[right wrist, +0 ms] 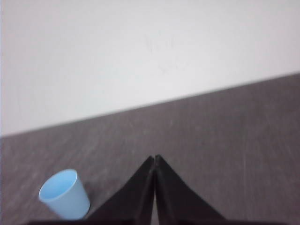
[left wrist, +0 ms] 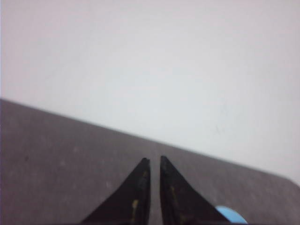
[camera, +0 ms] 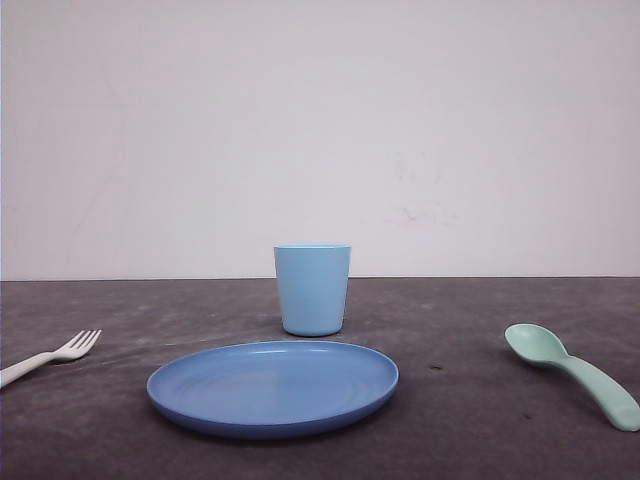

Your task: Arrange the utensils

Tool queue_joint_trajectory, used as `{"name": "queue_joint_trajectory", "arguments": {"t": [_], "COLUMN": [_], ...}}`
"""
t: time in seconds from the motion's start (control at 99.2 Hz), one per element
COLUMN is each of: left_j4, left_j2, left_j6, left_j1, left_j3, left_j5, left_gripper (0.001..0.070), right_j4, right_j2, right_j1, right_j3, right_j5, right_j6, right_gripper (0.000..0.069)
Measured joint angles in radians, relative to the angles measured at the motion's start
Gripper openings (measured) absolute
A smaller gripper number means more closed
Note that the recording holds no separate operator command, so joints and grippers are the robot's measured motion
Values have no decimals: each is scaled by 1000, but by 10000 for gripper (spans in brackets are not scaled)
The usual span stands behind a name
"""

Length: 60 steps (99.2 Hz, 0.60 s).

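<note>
A small white fork lies on the dark table at the left edge, its tines pointing toward the middle. On the right lies a mint-green spoon, bowl toward the middle and thick handle toward the front right. My left gripper hangs above bare table with its black fingers nearly together, a thin slit between them and nothing held. My right gripper is shut, tips touching, over bare table and empty.
A blue round plate sits in the front middle, with a light blue cup upright just behind it. The cup stands ahead of and well below the right fingers. A white wall backs the table.
</note>
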Motion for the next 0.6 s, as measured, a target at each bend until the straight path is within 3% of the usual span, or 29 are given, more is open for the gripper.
{"name": "queue_joint_trajectory", "arguments": {"t": [0.151,0.292,0.605], "left_j4": [-206,-332,-410], "left_j2": [154,288,536], "left_j6": [70,153,230], "left_j1": [0,0,0], "left_j3": [200,329,341], "left_j5": [53,54,37], "left_gripper": [12,12,12], "right_j4": [-178,-261,-341], "right_j2": [157,286,538], "right_j1": [0,0,20], "right_j3": [187,287,295], "right_j5": [0,0,47], "right_j6": [-52,-116,-206], "right_gripper": [2,2,2]}}
